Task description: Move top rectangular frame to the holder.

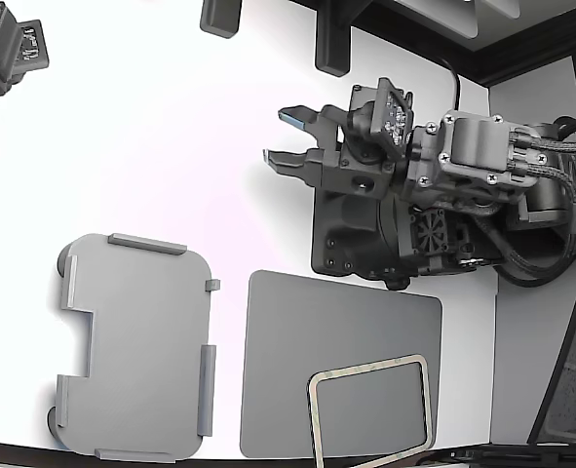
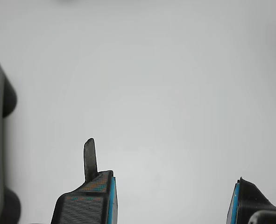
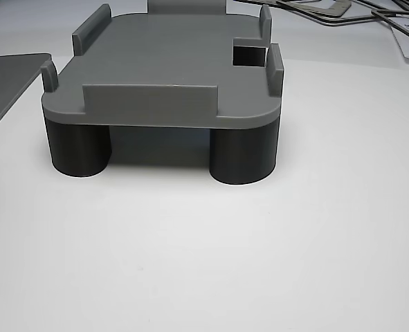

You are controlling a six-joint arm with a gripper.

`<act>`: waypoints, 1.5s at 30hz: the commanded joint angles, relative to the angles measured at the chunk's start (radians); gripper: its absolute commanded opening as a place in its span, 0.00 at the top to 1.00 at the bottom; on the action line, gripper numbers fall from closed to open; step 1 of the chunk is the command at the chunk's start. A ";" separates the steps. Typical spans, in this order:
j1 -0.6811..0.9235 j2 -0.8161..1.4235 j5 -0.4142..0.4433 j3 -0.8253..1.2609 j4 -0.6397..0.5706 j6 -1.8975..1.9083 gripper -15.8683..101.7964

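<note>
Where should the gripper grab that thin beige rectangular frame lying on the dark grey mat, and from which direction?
Probably one long side rail of the thin beige rectangular frame, approached from straight above. It lies flat on the dark grey mat with a hollow centre, so one finger can drop inside the opening and one outside. The open gripper is empty and apart from it.

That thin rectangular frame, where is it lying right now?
In the exterior view, the frame lies on the dark grey mat, at its lower right corner, to the right of the light grey holder.

Matt grey plastic holder point(image 1: 136, 346) (smooth), faintly glossy frame point(image 1: 370, 370).
</note>
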 commanded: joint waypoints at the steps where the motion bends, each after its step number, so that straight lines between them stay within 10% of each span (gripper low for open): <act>1: -0.018 0.023 -0.023 -0.023 -0.008 -0.017 0.02; 12: -0.026 -0.006 -0.064 -0.037 -0.017 -0.052 0.02; 14: -0.026 -0.023 -0.057 -0.052 0.006 -0.046 0.22; 17: -0.026 0.005 -0.060 -0.040 0.000 -0.038 0.02; 27: -0.003 -0.405 -0.054 -0.457 0.120 -0.037 0.03; 45: 0.692 -0.759 0.075 -0.910 0.514 0.351 0.02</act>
